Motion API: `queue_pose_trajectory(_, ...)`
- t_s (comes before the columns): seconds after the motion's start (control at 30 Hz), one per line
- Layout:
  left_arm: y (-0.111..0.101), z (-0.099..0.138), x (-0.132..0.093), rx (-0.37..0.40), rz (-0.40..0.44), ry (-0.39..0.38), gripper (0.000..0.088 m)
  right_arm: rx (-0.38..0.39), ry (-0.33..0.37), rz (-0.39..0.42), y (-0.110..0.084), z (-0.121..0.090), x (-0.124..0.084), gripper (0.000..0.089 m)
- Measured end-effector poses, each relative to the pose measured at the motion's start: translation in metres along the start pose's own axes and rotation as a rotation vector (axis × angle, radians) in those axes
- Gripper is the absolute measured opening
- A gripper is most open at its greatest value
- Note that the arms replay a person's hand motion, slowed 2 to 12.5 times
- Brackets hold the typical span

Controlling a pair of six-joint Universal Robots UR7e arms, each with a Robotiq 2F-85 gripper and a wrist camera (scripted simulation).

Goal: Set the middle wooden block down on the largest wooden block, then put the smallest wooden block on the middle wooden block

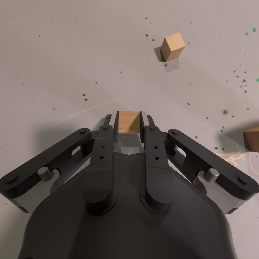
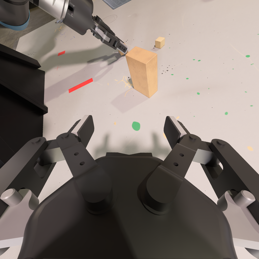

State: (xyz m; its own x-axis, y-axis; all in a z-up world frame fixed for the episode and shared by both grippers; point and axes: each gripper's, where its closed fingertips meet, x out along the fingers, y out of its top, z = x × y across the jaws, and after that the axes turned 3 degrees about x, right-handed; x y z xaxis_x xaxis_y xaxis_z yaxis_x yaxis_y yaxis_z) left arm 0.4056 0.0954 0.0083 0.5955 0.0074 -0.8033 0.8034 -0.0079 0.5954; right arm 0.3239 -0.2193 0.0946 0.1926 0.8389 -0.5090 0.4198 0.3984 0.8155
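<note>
Left wrist view: the left gripper (image 1: pixel 129 122) is clamped on the middle wooden block (image 1: pixel 129 122), its flat grey pads pressed to two opposite faces; the block hangs just above the pale, paint-speckled table (image 1: pixel 70 56); farther off the smallest wooden block (image 1: pixel 172 47), a light cube with crisp edges, sits alone; a corner of the largest wooden block (image 1: pixel 252 138) shows at the right edge. In the right wrist view the right gripper (image 2: pixel 129 126) stands spread wide with nothing between its fingers, above a green paint blot (image 2: pixel 136 125); beyond it the largest block rises upright, tall and smooth-grained, between this gripper and the left one; two red strips (image 2: pixel 80 85) lie leftward beside a black ledge (image 2: pixel 21 84).
</note>
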Motion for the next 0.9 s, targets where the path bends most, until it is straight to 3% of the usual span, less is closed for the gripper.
queue_pose_trajectory(0.5, 0.018, 0.014, -0.013, 0.147, 0.063, -0.072, 0.0258, 0.006, -0.015, 0.008, 0.000, 0.006, -0.004, 0.0854)
queue_pose_trajectory(0.9, 0.050, 0.048, -0.045, 0.306, 0.184, -0.258, 0.0258, 0.010, -0.032, 0.021, 0.001, 0.012, -0.009, 0.0854)
